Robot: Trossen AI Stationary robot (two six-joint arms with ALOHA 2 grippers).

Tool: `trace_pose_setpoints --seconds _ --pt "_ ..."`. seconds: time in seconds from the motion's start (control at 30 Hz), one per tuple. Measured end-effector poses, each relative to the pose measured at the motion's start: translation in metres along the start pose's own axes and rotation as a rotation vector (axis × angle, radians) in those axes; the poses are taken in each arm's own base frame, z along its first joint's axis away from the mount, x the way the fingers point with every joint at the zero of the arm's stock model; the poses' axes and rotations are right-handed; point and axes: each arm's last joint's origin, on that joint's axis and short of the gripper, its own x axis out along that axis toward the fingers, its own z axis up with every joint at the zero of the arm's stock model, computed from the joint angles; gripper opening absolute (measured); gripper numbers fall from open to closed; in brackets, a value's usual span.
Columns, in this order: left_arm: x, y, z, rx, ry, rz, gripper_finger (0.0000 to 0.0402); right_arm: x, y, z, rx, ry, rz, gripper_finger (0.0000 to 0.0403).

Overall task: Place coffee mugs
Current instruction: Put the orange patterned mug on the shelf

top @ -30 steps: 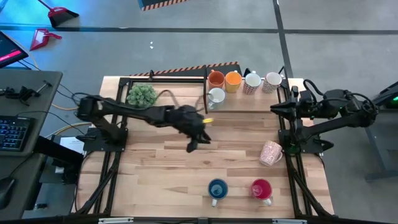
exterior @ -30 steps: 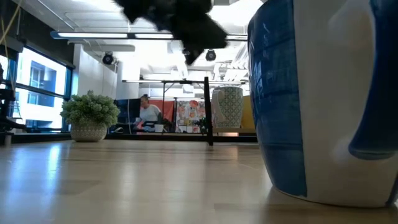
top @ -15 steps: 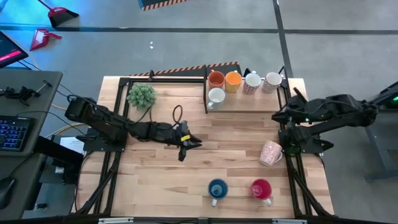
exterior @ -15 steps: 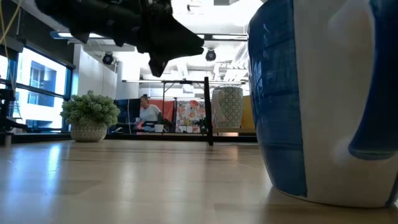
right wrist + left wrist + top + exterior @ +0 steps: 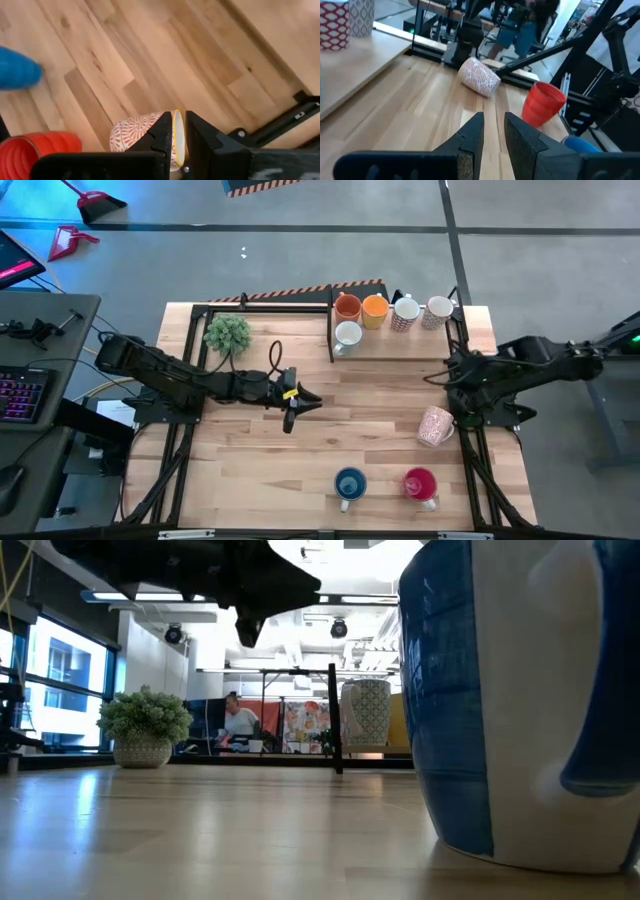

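Observation:
Five coffee mugs stand on a raised wooden shelf [image 5: 400, 340] at the back: two orange [image 5: 347, 307], [image 5: 374, 307], two patterned [image 5: 405, 311], [image 5: 438, 310] and one white [image 5: 347, 334]. A blue mug [image 5: 349, 484] and a red mug [image 5: 420, 483] stand upright near the front edge. A pink patterned mug [image 5: 435, 425] lies on its side at the right. My left gripper [image 5: 494, 131] hovers over mid-table, level, barely open, with nothing between its fingers. My right gripper [image 5: 179, 125] slants down above the pink mug [image 5: 142, 132], barely open and clear of it.
A green potted plant [image 5: 228, 332] stands at the back left. A black frame post [image 5: 334, 718] marks the shelf's left end. The blue mug [image 5: 500, 700] fills the right of the low view. Bare tabletop [image 5: 250, 460] lies at the front left.
My left gripper has drawn back from the shelf toward the table's left and levelled out. My right gripper has tipped from level to slanting down over the pink mug and has sunk. No mug has moved.

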Motion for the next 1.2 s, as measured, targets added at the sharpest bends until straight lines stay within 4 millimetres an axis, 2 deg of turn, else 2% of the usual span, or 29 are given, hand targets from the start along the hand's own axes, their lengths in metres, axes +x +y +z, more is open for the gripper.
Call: trace_pose_setpoints --seconds 0.2,0.4,0.5,0.7,0.9,1.2 --pt "-0.001 0.001 -0.004 -0.029 0.048 0.017 0.0065 0.032 0.010 -0.002 -0.016 0.192 -0.020 0.0034" --pt "-0.001 0.001 -0.003 -0.040 0.046 0.016 0.0065 0.066 0.016 -0.005 0.002 0.224 0.008 0.0034" --pt "-0.001 0.001 -0.003 -0.048 0.046 0.016 0.0065 0.080 0.012 -0.014 0.048 0.311 0.013 0.0034" --pt "-0.001 0.001 -0.003 -0.049 0.047 0.010 0.0065 0.076 0.014 -0.011 0.070 0.268 -0.001 0.0034" --pt "-0.001 0.000 -0.004 -0.075 0.058 -0.022 0.0065 0.078 0.016 -0.011 0.099 0.301 0.011 0.0034" --pt "-0.001 0.000 -0.004 -0.075 0.059 -0.025 0.0065 0.094 0.021 -0.008 0.125 0.339 -0.084 0.0034"
